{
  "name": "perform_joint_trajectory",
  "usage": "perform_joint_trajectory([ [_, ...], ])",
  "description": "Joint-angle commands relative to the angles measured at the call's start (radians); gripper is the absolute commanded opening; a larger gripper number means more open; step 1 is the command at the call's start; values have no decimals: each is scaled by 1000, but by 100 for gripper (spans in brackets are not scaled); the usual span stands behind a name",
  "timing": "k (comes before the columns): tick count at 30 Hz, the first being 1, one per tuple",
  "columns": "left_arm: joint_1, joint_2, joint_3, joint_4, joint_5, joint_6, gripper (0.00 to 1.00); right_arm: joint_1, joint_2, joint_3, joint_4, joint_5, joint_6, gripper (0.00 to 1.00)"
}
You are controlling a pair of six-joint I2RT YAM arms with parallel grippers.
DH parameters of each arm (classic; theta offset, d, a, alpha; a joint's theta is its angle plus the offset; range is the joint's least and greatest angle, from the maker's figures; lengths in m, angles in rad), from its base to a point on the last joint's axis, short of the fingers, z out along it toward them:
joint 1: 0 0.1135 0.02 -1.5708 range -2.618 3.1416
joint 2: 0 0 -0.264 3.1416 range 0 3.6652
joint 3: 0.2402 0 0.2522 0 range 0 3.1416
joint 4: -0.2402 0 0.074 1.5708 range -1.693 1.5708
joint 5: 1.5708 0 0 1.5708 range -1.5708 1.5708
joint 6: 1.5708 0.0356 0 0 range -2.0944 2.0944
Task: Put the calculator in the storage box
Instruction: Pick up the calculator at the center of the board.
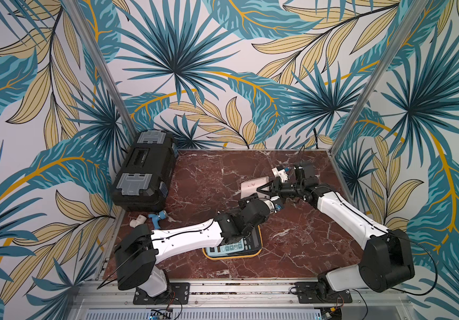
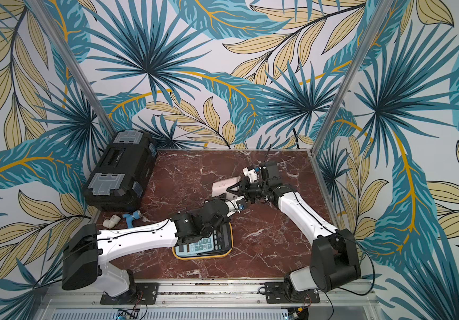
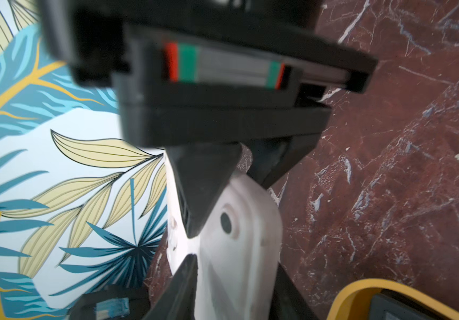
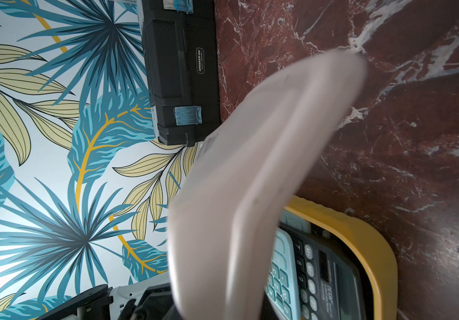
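A pale pink calculator [image 1: 252, 185] hangs tilted above the middle of the marble table, seen in both top views [image 2: 222, 187]. My right gripper [image 1: 265, 189] is shut on its far end; in the left wrist view the right fingers [image 3: 203, 194] pinch that end. My left gripper [image 3: 234, 304] is shut across the calculator's [image 3: 239, 263] near end, a finger pressed against each long side. The yellow storage box [image 1: 232, 257] lies nearer the front, partly under my left arm. It holds a light blue calculator [image 1: 224, 248] and a black calculator [image 1: 254, 238].
A big black toolbox [image 1: 145, 171] with grey latches stands at the back left. A white pipe fitting [image 1: 138, 220] and a blue fitting [image 1: 157, 216] lie in front of it. Patterned walls close in the table on three sides.
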Motion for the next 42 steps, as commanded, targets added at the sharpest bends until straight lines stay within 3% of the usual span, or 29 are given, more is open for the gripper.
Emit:
perform_joint_trajectory([
  [1,-6,25,13,39,-36,24,34,-2,15,-25,88,-46,36,15],
  [13,-9,51,42,45,-36,26,12,-3,18,-32,122,-55,58,26],
  [23,-7,62,57,40,-44,7,1,-4,0,-45,113,-21,31,34],
  [32,41,47,89,-26,30,-93,0,-41,-74,-77,80,44,-11,53],
  [39,119,13,97,-71,121,-218,0,-125,-161,-123,37,88,-54,71],
  [42,149,-2,94,-83,153,-263,0,-168,-196,-143,36,87,-57,74],
])
